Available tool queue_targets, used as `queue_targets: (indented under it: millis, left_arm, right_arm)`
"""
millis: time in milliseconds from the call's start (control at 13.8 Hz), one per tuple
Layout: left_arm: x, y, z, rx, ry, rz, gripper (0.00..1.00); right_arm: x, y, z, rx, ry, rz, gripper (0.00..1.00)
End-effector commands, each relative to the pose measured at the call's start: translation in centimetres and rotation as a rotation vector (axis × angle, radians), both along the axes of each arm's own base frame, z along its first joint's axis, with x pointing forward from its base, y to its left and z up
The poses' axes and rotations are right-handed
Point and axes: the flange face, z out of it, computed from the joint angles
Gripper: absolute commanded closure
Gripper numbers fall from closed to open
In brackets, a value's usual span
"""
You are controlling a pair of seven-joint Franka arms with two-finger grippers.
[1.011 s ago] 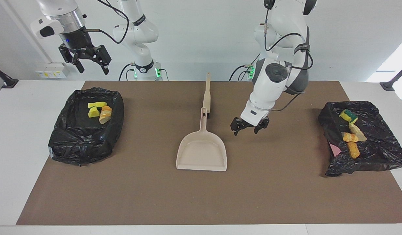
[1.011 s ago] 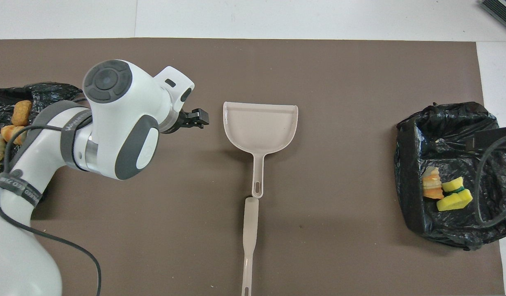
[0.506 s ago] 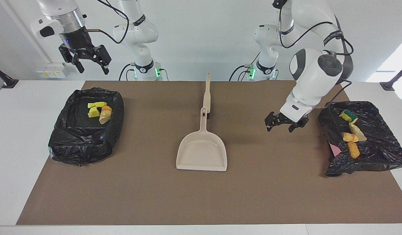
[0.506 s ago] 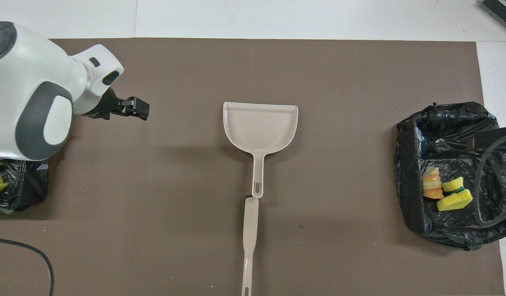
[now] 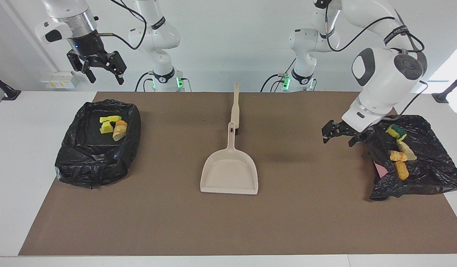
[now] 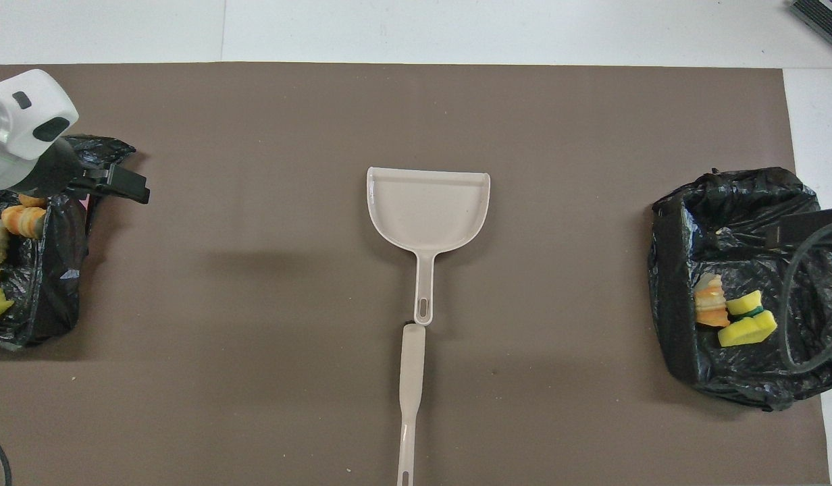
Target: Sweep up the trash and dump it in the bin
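The trash lies in two black-bag-lined bins. Yellow and orange chunks point(image 5: 112, 126) point(image 6: 733, 314) sit in the bin point(image 5: 91, 167) point(image 6: 672, 270) at the right arm's end. Orange, beige and yellow chunks point(image 5: 399, 159) point(image 6: 14, 219) lie in the bin point(image 5: 428, 174) point(image 6: 51, 283) at the left arm's end. My left gripper point(image 5: 338, 138) point(image 6: 129, 185) hangs open and empty, well above the mat at that bin's inner edge. High over the other bin, my right gripper point(image 5: 105, 77) is open and holds nothing.
A beige dustpan point(image 5: 230, 172) point(image 6: 428, 209) lies flat at the middle of the brown mat point(image 5: 306, 222), its handle pointing toward the robots. A beige brush handle point(image 5: 234, 107) point(image 6: 410, 378) lies in line with it, nearer the robots.
The left arm has swung from beside the dustpan toward its own end of the table, up to the bin there, gripper still open. The right arm has stayed put.
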Motion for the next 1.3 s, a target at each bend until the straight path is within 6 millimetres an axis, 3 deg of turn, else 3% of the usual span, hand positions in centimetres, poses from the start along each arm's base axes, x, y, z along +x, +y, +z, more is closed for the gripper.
queue_targets:
  millis: [0,722,1228]
  left_arm:
    - [-1.7,0.4,2.5,0.076,0.000,-0.029,0.00]
    - [-6.3,0.2,11.3,0.086,0.017,-0.029,0.00]
    - [-7.0,1.1,11.8,0.086,0.055,-0.017,0.00]
  right_arm:
    - [-0.8,-0.2,0.0,0.017,0.006,0.020,0.00]
    - [-1.1,-0.2,-0.2,0.018,0.014,0.020,0.00]
    - [-1.1,-0.2,-0.2,0.018,0.012,0.020,0.00]
